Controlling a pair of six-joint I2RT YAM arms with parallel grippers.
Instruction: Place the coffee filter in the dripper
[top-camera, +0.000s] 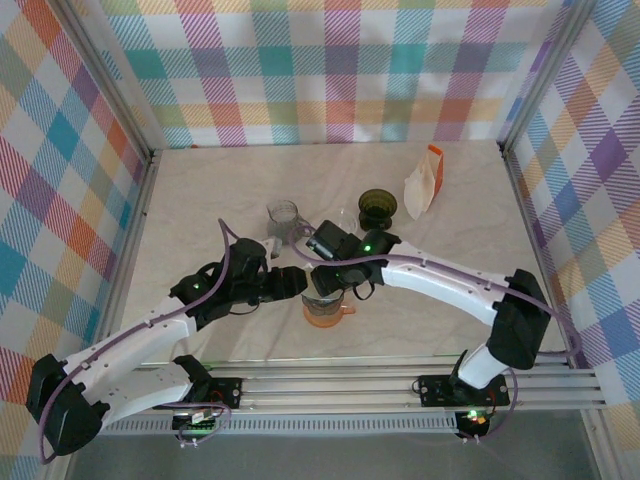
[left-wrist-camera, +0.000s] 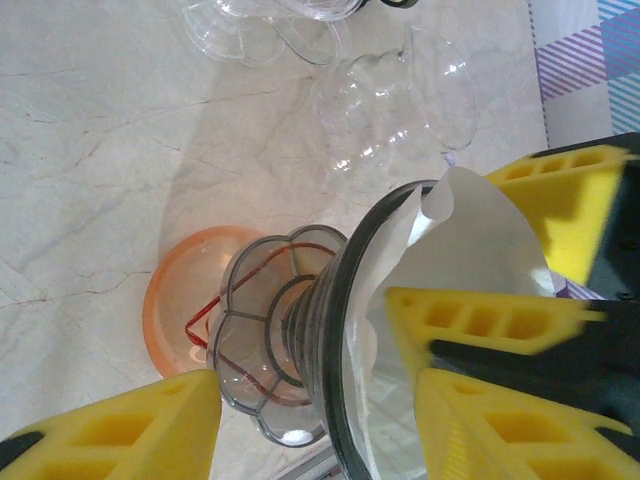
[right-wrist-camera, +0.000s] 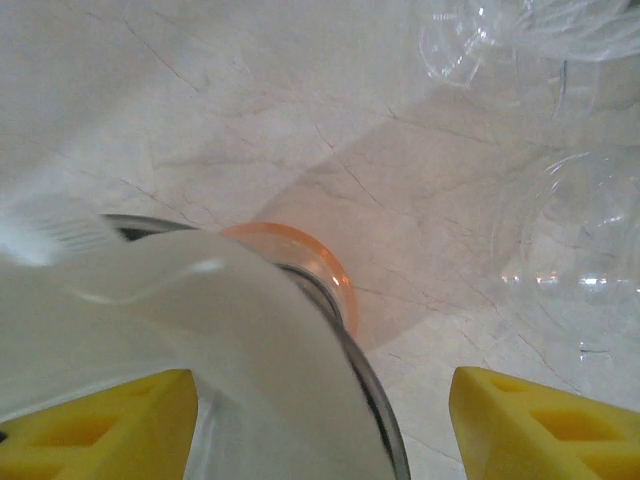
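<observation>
Dripper not gripped by the left hand (left-wrist-camera: 318, 375), which is part open beside and above it. Upright on the orange cup, mouth turned up. Carries the coffee filter (left-wrist-camera: 470, 240) inside the cone, with the paper lying against the wall and its top edge curling past the rim. Right hand open, yellow fingers spread wide either side of the rim. Cannot tell whether either finger touches the paper.

Around it:
- Directly beneath, an orange cup (left-wrist-camera: 170, 310) on the worktop, partly covered by the dripper's foot.
- Just beyond, clear plastic pieces (left-wrist-camera: 390, 110), close to both hands.
- Farther back in the top view, a clear glass (top-camera: 283, 215) and a dark round vessel (top-camera: 378, 207).
- Well apart at rear right, a filter pack (top-camera: 424, 183).
- From above, crossed in front by both arms, hiding part of the dripper's top.

Materials:
- Dripper: smoky transparent, ribbed neck, scalloped foot, dark rim.
- Filter: matte white paper, smooth, cone-shaped.
- Cup: translucent orange, round.
- Clear pieces: glossy, lobed.
- Worktop: pale, marble-like, faintly veined.
- Fingers: yellow, with rectangular cut-outs.
- Enclosed by plaid fabric walls (top-camera: 300, 70).
</observation>
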